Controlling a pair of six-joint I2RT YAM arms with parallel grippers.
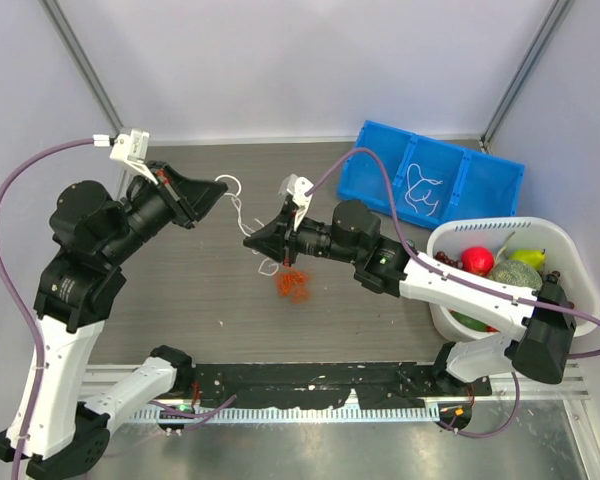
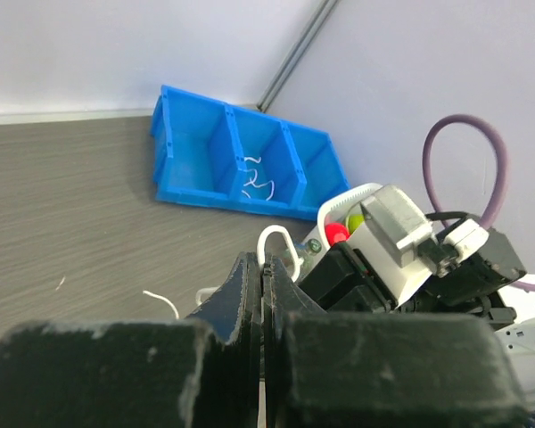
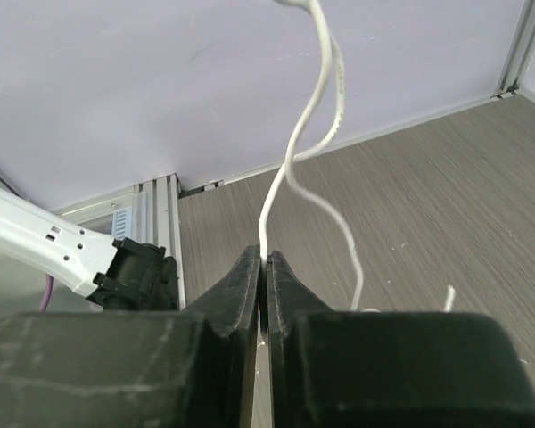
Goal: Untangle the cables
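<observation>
Cables sit near the middle of the grey wood-grain surface (image 1: 180, 300), some lying on it and one held above it. Nearest the arm bases, a small squiggly clump of thin red-orange cables (image 1: 295, 286) rests on the surface. It is bunched, with no clear long axis, and lies just on the near side of the right pincer (image 1: 252, 243).

That black two-finger pincer is pressed together on a thin white cable (image 1: 242, 212). In the right wrist view the strand leaves the closed tips and climbs away in a loose S-curve, its long axis roughly upright, and runs out of the top of the picture. From above, this white cable runs from the right pincer back and to the left, as far as the left pincer (image 1: 223, 190). The left pincer is also pinched shut on it, with a small white loop poking out just past the tips.

Farther right stands a white plastic basket (image 1: 442, 236) of red, green and yellow produce. Beyond it, against the back wall, is a blue plastic bin (image 1: 490, 180) with three compartments. A second white cable (image 1: 423, 190) lies curled in its middle compartment.
</observation>
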